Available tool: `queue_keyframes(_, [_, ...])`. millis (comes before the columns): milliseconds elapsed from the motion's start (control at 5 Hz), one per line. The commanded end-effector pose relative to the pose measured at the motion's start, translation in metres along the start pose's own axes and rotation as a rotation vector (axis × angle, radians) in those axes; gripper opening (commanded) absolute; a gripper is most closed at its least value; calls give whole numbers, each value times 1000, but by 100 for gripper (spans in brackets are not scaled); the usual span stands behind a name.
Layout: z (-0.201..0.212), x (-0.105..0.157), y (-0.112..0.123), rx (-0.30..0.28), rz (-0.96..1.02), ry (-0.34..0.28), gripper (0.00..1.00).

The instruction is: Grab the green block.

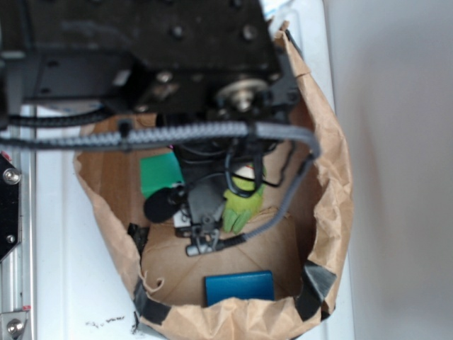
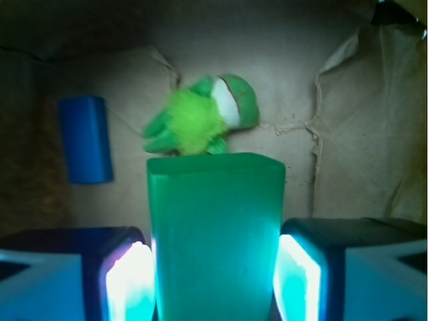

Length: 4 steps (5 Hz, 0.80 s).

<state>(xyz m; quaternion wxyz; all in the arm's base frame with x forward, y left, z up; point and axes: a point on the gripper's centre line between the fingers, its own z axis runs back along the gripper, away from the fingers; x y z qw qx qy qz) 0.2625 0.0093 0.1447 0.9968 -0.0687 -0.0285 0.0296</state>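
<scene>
We found the gripper (image 2: pixel 214 281) closed to the width of the green block (image 2: pixel 215 227), its lit pads (image 2: pixel 127 284) against both sides inside the paper bag (image 1: pixel 333 177); whether the block had left the floor we could not tell; the plush frog (image 2: pixel 200 117) lay just beyond, the blue block (image 2: pixel 85 139) apart. We judged the grasp made; next, a straight lift.

the green block (image 2: pixel 215 234) is solid green and plain. the blue block (image 2: pixel 85 139) is plain blue. the plush frog (image 2: pixel 200 119) is fuzzy yellow-green with darker green and a white patch. the paper bag (image 2: pixel 348 120) is brown.
</scene>
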Motion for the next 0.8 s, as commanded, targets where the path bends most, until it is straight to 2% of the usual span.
queue_keyframes(0, [57,8,-16,-57,-66,-158,0])
queue_keyframes(200, [64,9,-22,-14,-72,-188,0])
queue_keyframes(400, [67,12,-24,-4,-69,-191,0])
queue_keyframes(600, [63,15,-30,37,-101,-174,10])
